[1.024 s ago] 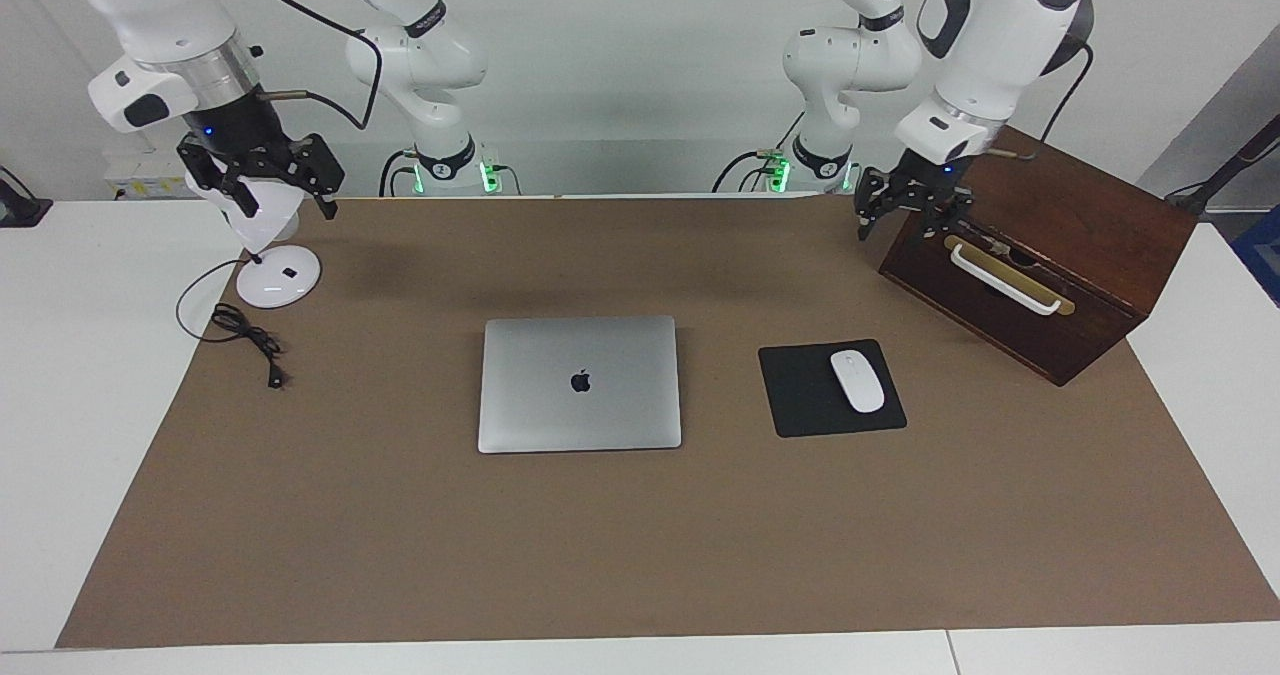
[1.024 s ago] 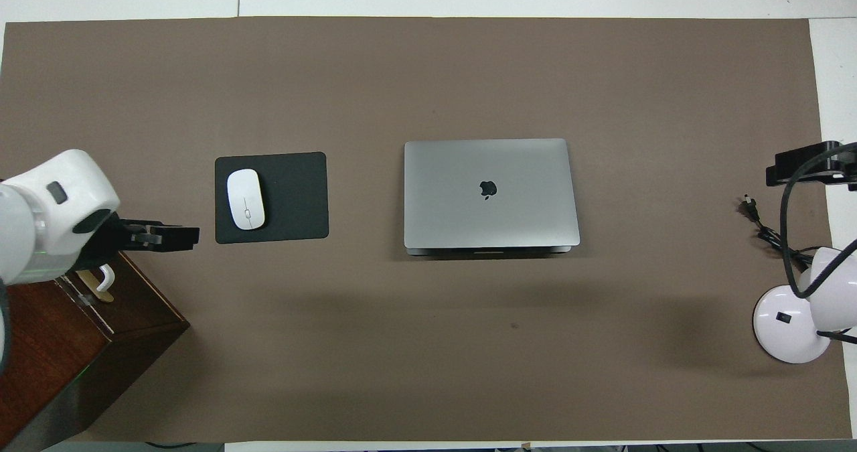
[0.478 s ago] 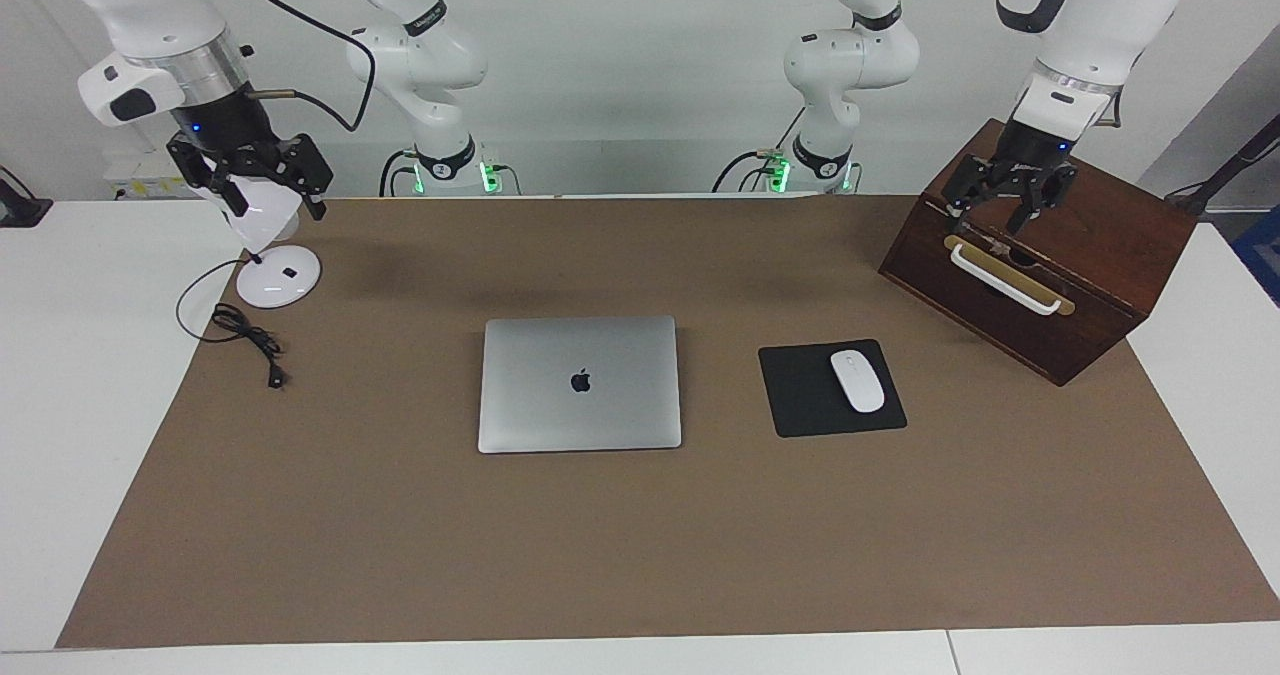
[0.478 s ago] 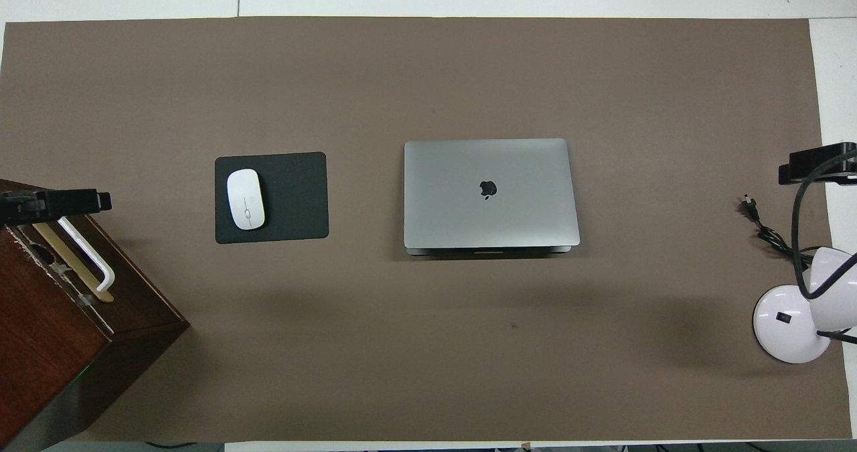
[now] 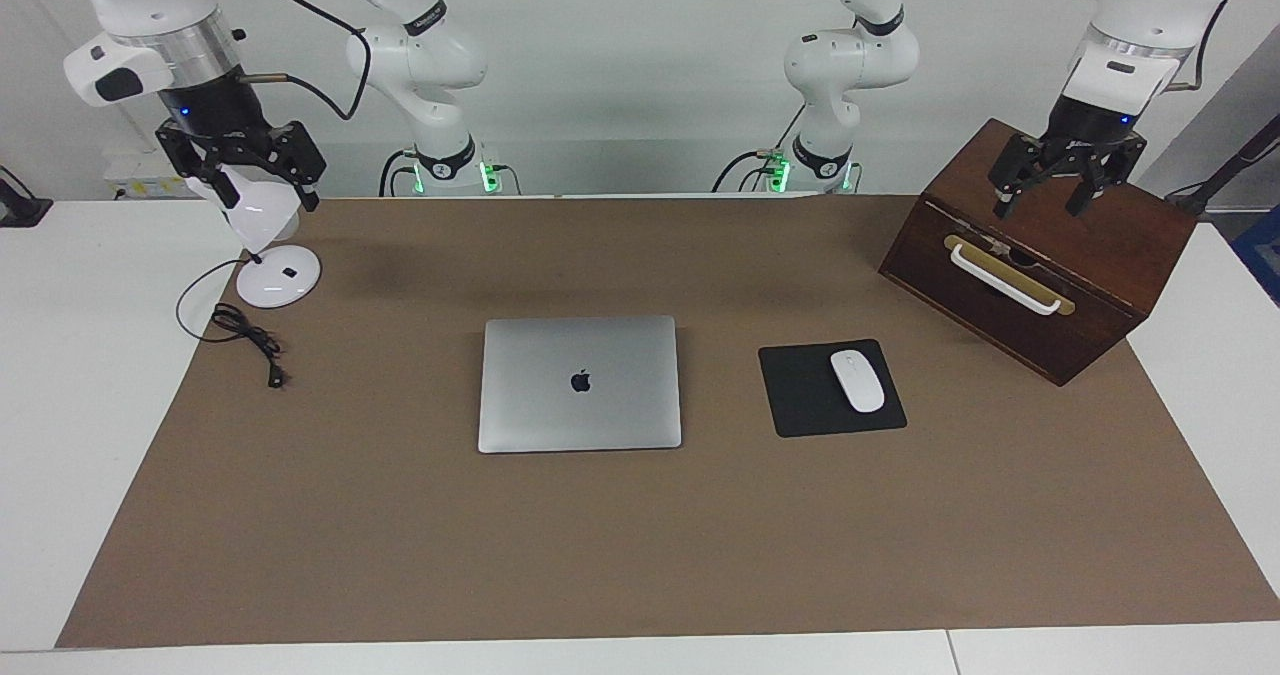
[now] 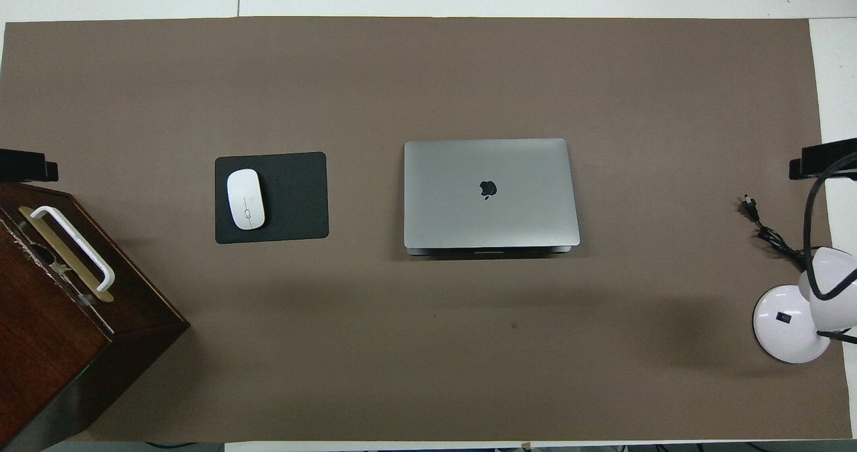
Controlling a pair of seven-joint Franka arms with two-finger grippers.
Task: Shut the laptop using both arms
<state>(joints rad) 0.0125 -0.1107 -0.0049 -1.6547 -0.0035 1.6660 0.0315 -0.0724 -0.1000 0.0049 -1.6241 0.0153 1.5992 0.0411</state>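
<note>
The laptop [image 5: 580, 384] is seen lying flat in the middle of the brown mat [image 5: 400, 535], its lid still slightly open with the dark logo uppermost, so the closing is judged not yet done. Both sets of fingers are well apart from it. The left gripper [image 5: 1062, 191] is held up over the wooden box [image 5: 1090, 245], its fingers [image 5: 1005, 201] spread apart and empty; the right gripper [image 5: 262, 181] hangs over the white desk lamp [image 5: 272, 255], its fingers [image 5: 225, 189] likewise apart and holding nothing. The laptop lies between the two grippers, lower than either pair of fingers, with the black mouse pad [image 5: 800, 395] and white mouse [image 5: 857, 381] beside it on the left gripper's end. The laptop is judged to be a stiff, thin metal shell, fairly heavy for its thickness, smooth and likely slippery under hard fingertips, with a screen beneath the lid that would be fragile under point pressure. When it is handled, contact is best made near the lid's free edge and corners, pressed evenly by both fingers' sides rather than pinched in the middle.
</note>
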